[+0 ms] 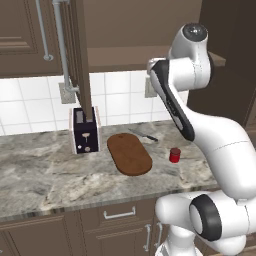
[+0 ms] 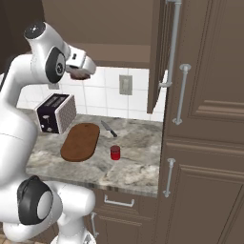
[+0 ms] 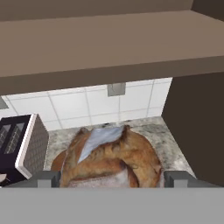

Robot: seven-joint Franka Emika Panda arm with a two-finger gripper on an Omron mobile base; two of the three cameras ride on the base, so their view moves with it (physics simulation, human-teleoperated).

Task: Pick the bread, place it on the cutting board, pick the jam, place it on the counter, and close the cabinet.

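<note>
The bread (image 3: 111, 159), a lumpy tan-brown bun, sits between my fingertips, and my gripper (image 3: 112, 179) is shut on it. From the right base, the gripper (image 2: 80, 71) holds the bread (image 2: 77, 75) high above the counter (image 2: 138, 143), just below the cabinet shelf (image 3: 109, 48) and over the toaster end of the cutting board (image 2: 80, 141). The oval board (image 1: 129, 153) lies bare on the counter (image 1: 45, 170). The red jam jar (image 1: 174, 155) stands upright on the counter to the board's right (image 2: 115, 152). The cabinet door (image 1: 80, 55) is swung open, edge-on (image 2: 159, 57).
A toaster (image 1: 85, 130) stands left of the board (image 2: 56, 113), near the gripper's level in the hand view (image 3: 19, 148). A knife (image 1: 144, 135) lies behind the board (image 2: 108, 127). A tall cupboard (image 2: 209, 119) bounds the counter on the right.
</note>
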